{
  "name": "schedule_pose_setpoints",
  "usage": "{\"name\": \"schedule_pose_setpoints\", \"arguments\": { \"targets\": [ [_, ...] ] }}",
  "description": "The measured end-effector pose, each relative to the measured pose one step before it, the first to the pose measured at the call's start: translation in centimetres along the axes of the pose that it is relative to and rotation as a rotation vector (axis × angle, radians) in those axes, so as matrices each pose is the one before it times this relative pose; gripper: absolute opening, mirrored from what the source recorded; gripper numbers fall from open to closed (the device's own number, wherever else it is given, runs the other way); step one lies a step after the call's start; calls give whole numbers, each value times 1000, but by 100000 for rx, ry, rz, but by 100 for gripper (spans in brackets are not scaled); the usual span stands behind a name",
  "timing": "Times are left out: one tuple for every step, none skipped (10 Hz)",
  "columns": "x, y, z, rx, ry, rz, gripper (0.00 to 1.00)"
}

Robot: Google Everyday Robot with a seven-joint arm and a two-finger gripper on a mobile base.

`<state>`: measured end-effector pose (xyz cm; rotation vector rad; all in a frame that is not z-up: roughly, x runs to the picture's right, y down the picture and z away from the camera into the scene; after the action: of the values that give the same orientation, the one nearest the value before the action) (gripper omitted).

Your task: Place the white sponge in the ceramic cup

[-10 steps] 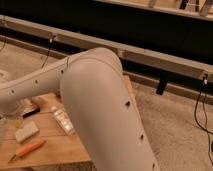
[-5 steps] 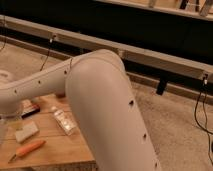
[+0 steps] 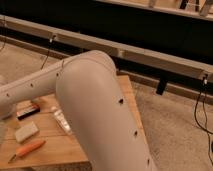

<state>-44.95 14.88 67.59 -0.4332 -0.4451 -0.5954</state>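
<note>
Arm (image 3: pixel 95 115) fills the middle of the view: a thick off-white link rises from the near edge, bends at a rounded elbow and runs down to the left, leaving the frame at the left edge. The pincer lies beyond that edge, so we do not see it and cannot tell whether it is released or clenched.

Wooden surface (image 3: pixel 57 147) sits behind and below the arm, at near left. On it we note:
- sponge (image 3: pixel 26 131), an off-white block lying flat near the left edge, free of any grip
- carrot (image 3: pixel 29 149), just nearer than the sponge, lying along the near edge, apart from it
- black-and-red bar (image 3: pixel 27 111), farther than the sponge, just clear of the arm's left link
- clear bottle (image 3: pixel 62 121), lying on its side to the right of the sponge, close against the arm's outline

The sponge touches none of these as far as we can see.

Beyond the surface we log speckled floor (image 3: pixel 170 125), a pale rail (image 3: pixel 150 55) crossing the far side under a dark wall, and a black cable (image 3: pixel 200 110) hanging at far right.
</note>
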Motion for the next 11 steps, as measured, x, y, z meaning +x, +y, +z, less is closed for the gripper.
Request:
{"name": "schedule_pose_setpoints", "arguments": {
  "targets": [
    [-480,-156,593,-662,-534,-5291,65],
    [-420,-21,870,-1393,-341,-4608,65],
    [-239,118,1002,-2011,-49,-2591,65],
    [378,383,1246,-3076,1371,-105,65],
    [612,314,1056,-2611,1401,1635,65],
    [726,177,844,-2057,1609,2110,65],
    [774,13,1240,-2370,1202,3469,65],
    [278,-69,706,-1293,216,1713,65],
    [-74,-32,901,-1566,-867,1466,65],
    [-456,35,1059,-1464,-1553,824,65],
    [-516,387,1046,-1821,-1231,-259,65]
  ]
}}
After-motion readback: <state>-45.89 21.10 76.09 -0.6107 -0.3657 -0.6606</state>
